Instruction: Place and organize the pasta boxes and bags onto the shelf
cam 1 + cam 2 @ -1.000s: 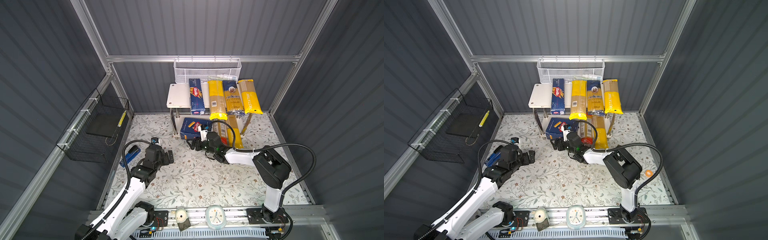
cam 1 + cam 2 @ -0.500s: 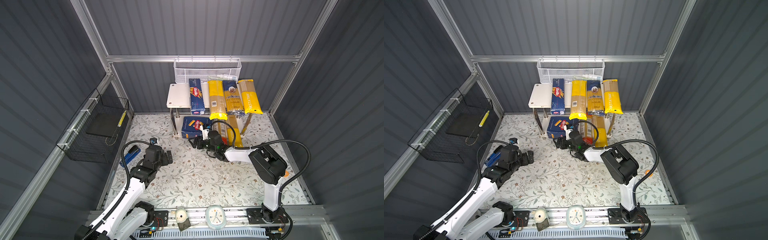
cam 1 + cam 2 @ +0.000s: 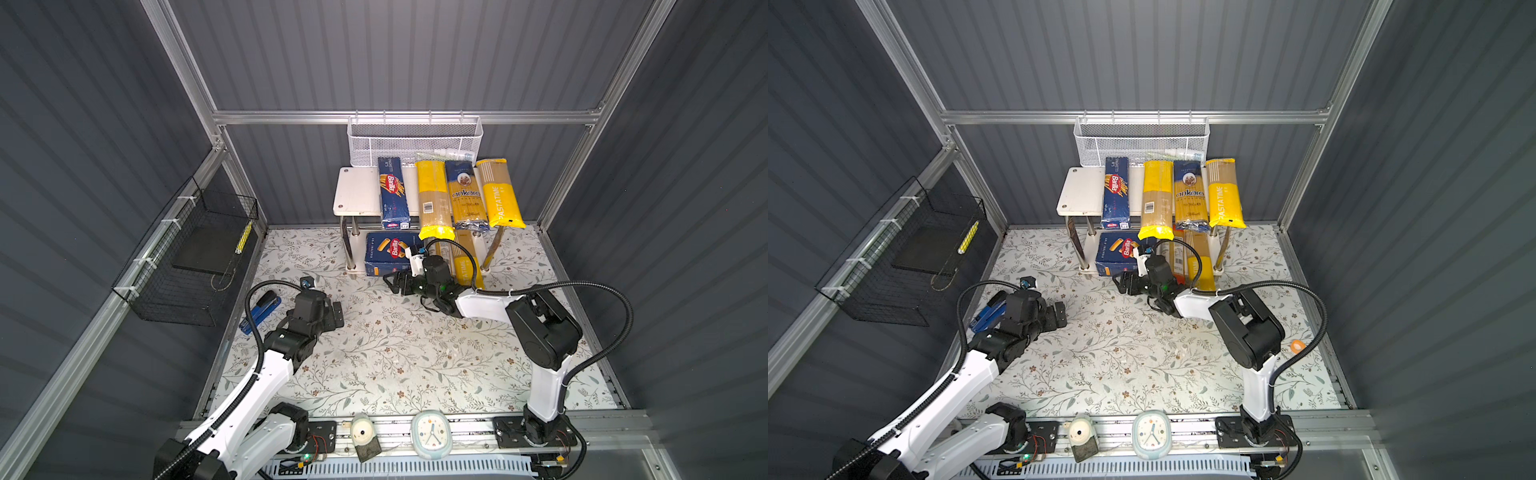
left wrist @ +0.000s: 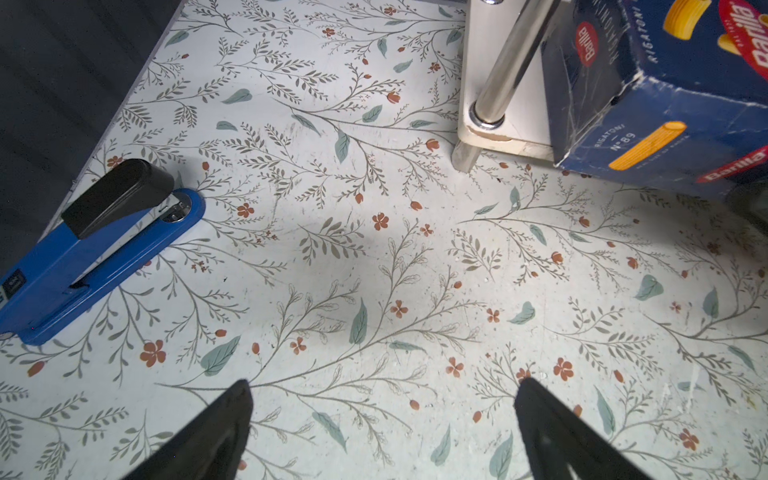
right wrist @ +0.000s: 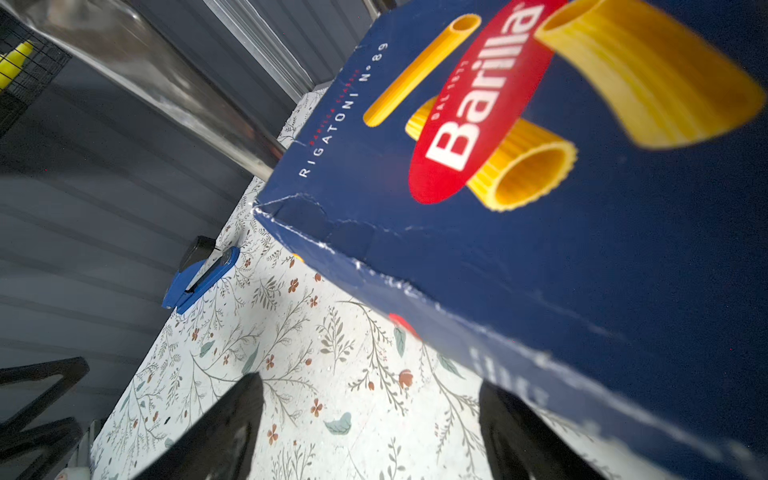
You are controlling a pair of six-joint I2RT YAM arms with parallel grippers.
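In both top views your rigatoni box (image 3: 388, 253) sits on the shelf's (image 3: 357, 195) lower tier, overhanging the front. That's probably why the right claw (image 3: 397, 284) is right at it.

Left wrist view: the left claw (image 4: 384, 384) is wide open over bare surface, empty.

Right wrist view: the right claw is spread wide and gripping nothing, with the box edge beside one finger (image 5: 519, 424). Looks like a nudge-in setup.

Both top views: high over the arms' base rail, facing down and toward the back wall, far off. They share nearly the whole scene, with the shelf (image 3: 357, 193) (image 3: 1079, 191) and the floral surface (image 3: 395, 357) (image 3: 1121, 361).

Left wrist view: close above the surface, looking down past the left claw (image 4: 384, 399). It takes in the blue stapler (image 4: 83, 257), a shelf post (image 4: 511, 62) and a corner of the rigatoni box (image 4: 648, 104).

Right wrist view: low, tilted, very near that box (image 5: 540, 270), looking past the right claw (image 5: 370, 386). It shares the stapler (image 5: 199, 278) with the left wrist view.
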